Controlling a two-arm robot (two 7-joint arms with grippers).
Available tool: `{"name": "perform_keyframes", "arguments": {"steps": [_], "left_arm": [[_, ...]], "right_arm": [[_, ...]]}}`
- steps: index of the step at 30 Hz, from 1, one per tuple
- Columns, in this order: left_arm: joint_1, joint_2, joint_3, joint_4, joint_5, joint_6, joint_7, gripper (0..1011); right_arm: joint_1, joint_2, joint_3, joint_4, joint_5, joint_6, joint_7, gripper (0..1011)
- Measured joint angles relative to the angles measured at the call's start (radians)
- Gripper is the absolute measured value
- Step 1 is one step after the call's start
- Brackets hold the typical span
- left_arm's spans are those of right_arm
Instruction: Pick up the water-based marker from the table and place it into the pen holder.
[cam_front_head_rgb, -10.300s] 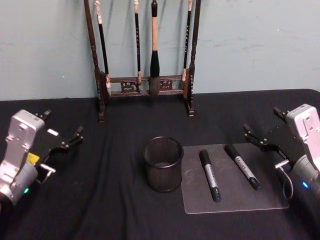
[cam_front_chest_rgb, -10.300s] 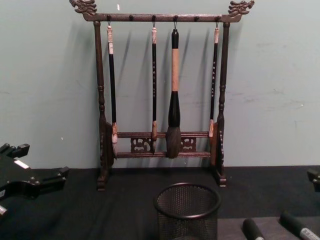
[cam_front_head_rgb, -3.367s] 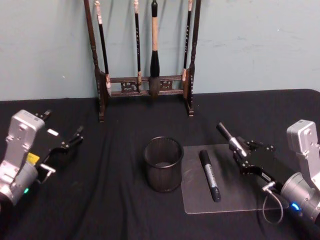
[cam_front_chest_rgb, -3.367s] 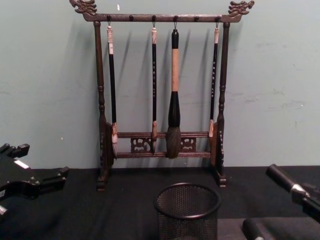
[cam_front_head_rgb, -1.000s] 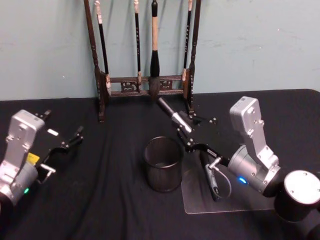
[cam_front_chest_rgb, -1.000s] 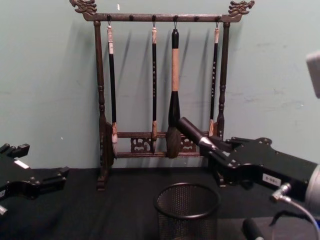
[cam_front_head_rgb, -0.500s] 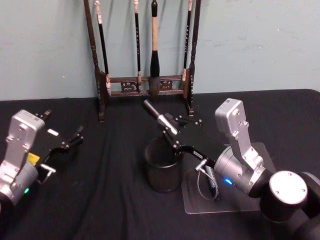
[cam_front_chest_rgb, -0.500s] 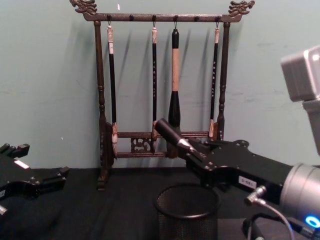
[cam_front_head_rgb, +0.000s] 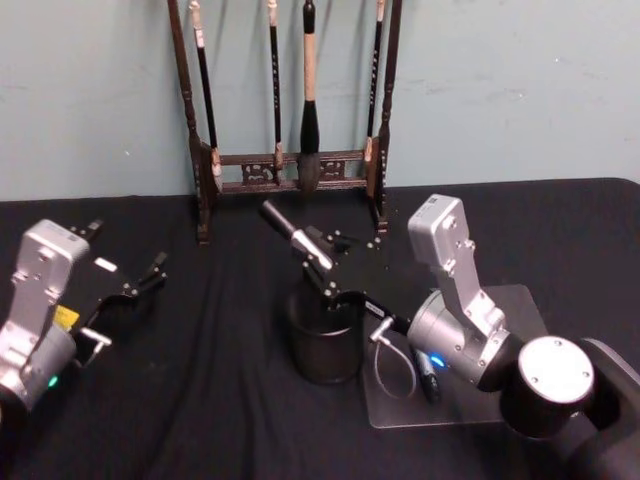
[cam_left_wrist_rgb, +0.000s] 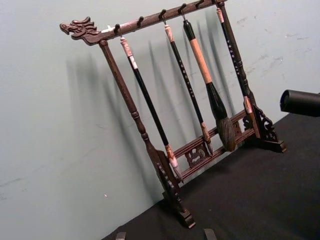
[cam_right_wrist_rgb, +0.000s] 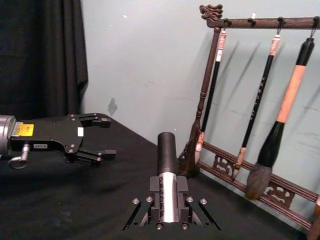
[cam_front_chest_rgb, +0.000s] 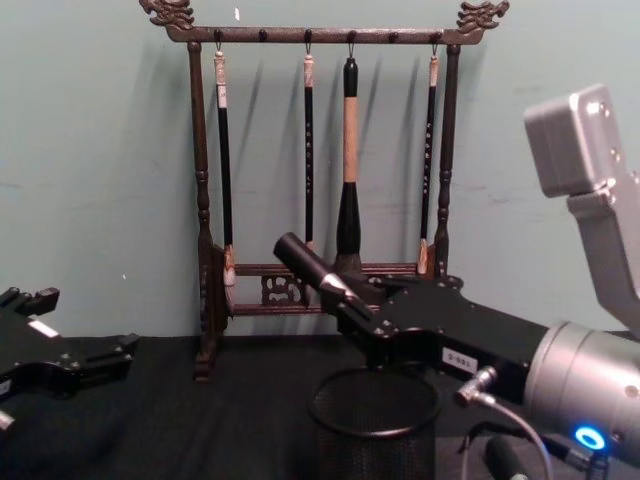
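Left gripper (cam_front_head_rgb: 130, 298) is parked near left, fingers spread, idle. The pen holder (cam_front_head_rgb: 320, 358) stands at centre. My right gripper (cam_front_head_rgb: 322, 265) hangs just above its rim, clamped on the marker (cam_front_head_rgb: 288, 232). The marker's long axis is tilted, free end pointing up and far-left. I judge it needs tipping upright before release.

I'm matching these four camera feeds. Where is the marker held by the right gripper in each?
Head view: marker at centre, tilted in the right gripper above the pen holder.
Chest view: marker at centre, before the brush rack's lower rails.
Left wrist view: marker's black end near the brush rack's far foot.
Right wrist view: marker in the foreground, parked left gripper beyond.
Shared landmark: the brush rack.
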Motion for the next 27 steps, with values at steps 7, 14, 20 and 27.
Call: {"name": "perform_keyframes", "arguments": {"steps": [7,14,20,27], "left_arm": [[0.0,0.0,0.0,0.0,0.0,0.0,0.0,1009],[0.0,0.0,0.0,0.0,0.0,0.0,0.0,1009],[0.0,0.0,0.0,0.0,0.0,0.0,0.0,1009],[0.0,0.0,0.0,0.0,0.0,0.0,0.0,1009]], "right_arm": [[0.011,-0.006,-0.012,0.011,0.0,0.0,0.004,199],[0.016,-0.006,-0.016,0.018,0.001,0.006,0.006,199],[0.015,-0.006,-0.015,0.017,0.001,0.006,0.006,199],[0.015,-0.006,-0.015,0.016,0.0,0.006,0.005,257]]}}
